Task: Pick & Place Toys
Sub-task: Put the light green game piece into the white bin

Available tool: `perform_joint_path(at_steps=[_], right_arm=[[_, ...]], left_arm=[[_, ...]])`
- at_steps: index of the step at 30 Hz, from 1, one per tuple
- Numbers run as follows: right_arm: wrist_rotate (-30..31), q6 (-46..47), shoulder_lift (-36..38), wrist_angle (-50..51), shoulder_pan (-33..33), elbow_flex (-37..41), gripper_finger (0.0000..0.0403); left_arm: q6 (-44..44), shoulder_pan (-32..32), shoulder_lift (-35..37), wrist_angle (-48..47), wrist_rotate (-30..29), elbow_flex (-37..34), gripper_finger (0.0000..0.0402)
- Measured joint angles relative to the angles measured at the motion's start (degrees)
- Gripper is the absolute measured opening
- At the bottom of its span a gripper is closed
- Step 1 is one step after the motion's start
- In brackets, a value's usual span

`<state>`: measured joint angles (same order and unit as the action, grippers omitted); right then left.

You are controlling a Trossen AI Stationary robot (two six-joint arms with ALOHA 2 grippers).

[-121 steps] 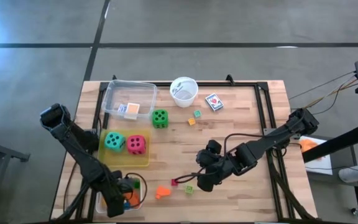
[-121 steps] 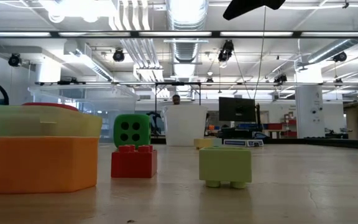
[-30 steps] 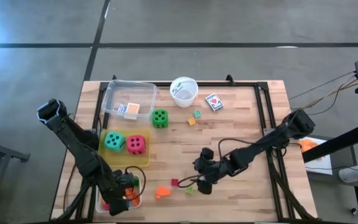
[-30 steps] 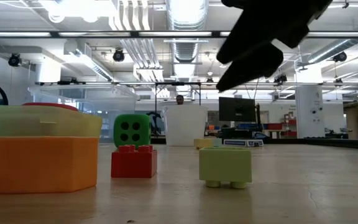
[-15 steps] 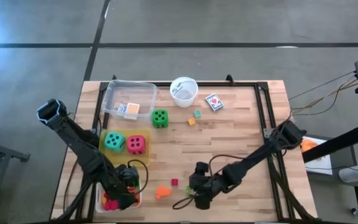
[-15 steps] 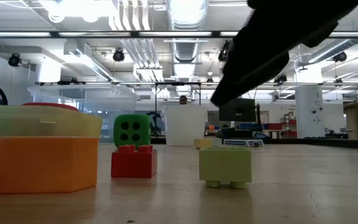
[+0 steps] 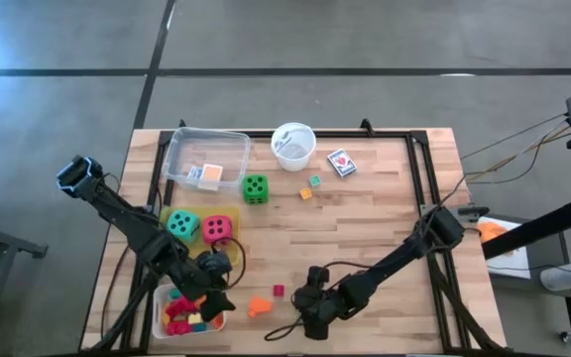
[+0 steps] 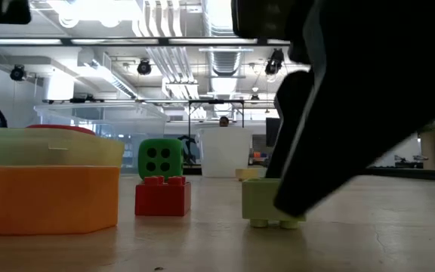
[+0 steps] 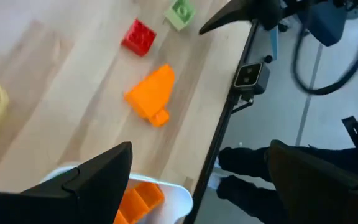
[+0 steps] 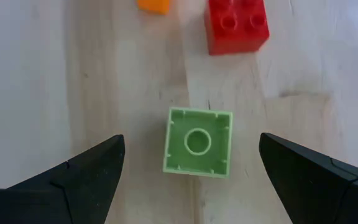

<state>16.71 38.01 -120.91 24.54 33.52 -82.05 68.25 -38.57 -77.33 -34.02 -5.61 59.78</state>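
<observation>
Right gripper (image 10: 188, 174) open above green block (image 10: 197, 141) | red block (image 10: 236, 25) near

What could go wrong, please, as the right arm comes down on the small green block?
1. The red block lies near the green block; a skewed descent of the open right end effector might nudge it.
2. The green block sits near the table's front edge, so a push could slide it off.
3. The left end effector, open above the white tray, is close by; the arms could crowd.
</observation>
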Motion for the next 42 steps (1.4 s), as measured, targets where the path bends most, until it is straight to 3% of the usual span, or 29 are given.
perform_joint_path(at_steps=[5,17,25,31,37,42], right_arm=[[-0.5,2.9,-0.8,0.7,0.0,-0.3,0.0357],[-0.5,8.8,-1.7,0.6,-0.2,-0.4,0.0237],[-1.0,9.5,-1.8,0.6,-0.6,-0.4,0.0218],[-0.9,9.4,-1.9,0.6,-0.5,-0.4,0.0203],[-1.3,8.4,-1.8,0.3,-0.6,-0.4,0.013],[-1.4,7.9,-1.6,0.2,-0.6,-0.4,0.0129]], left_arm=[[-4.0,0.7,1.1,-0.1,-0.2,0.0,0.0359],[-7.0,1.0,1.3,-0.1,-1.5,-0.1,0.0359],[-6.9,1.0,1.3,-0.1,-1.5,-0.1,0.0359],[-3.1,1.0,1.4,-0.1,-1.5,-0.1,0.0359],[3.3,1.1,1.4,-0.1,-1.5,-0.1,0.0359],[4.8,1.1,1.4,0.0,-1.5,-0.1,0.0359]])
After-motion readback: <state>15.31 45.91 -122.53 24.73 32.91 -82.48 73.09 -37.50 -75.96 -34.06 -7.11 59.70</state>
